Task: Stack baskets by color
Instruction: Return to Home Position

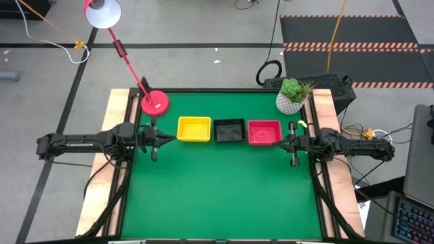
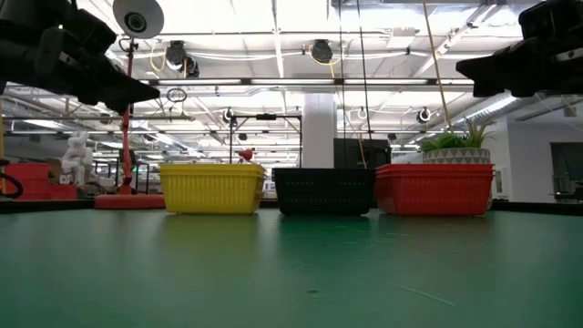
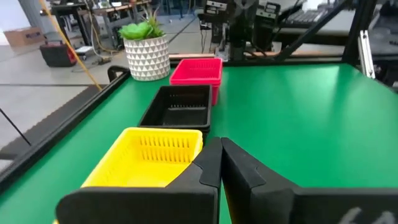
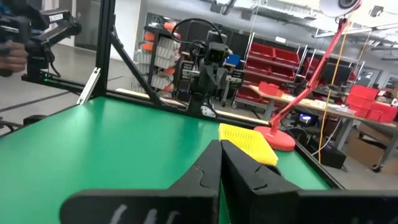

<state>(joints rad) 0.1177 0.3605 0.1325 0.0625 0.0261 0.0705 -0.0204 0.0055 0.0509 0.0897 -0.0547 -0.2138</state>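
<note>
1. Left hand [image 1: 169, 140]: fingers together, empty, held above the green bench [image 1: 224, 196], just beside the yellow stack's outer end. The round red lamp base [image 1: 155, 103] is near, so a wide swing could clip it.
2. Yellow slotted plastic baskets [image 1: 194, 129], black ones [image 1: 229, 130] and red ones [image 1: 264, 132] are nested by colour in one row, side by side, mid-bench. Can't count the layers.
3. Right hand [image 1: 283, 143]: fingers together, empty, just beside the red stack, with the white plant pot [image 1: 291, 102] near.
4. Risk: if either hand drifts inward or drops while parking, it shoves an end stack into the black one.
</note>
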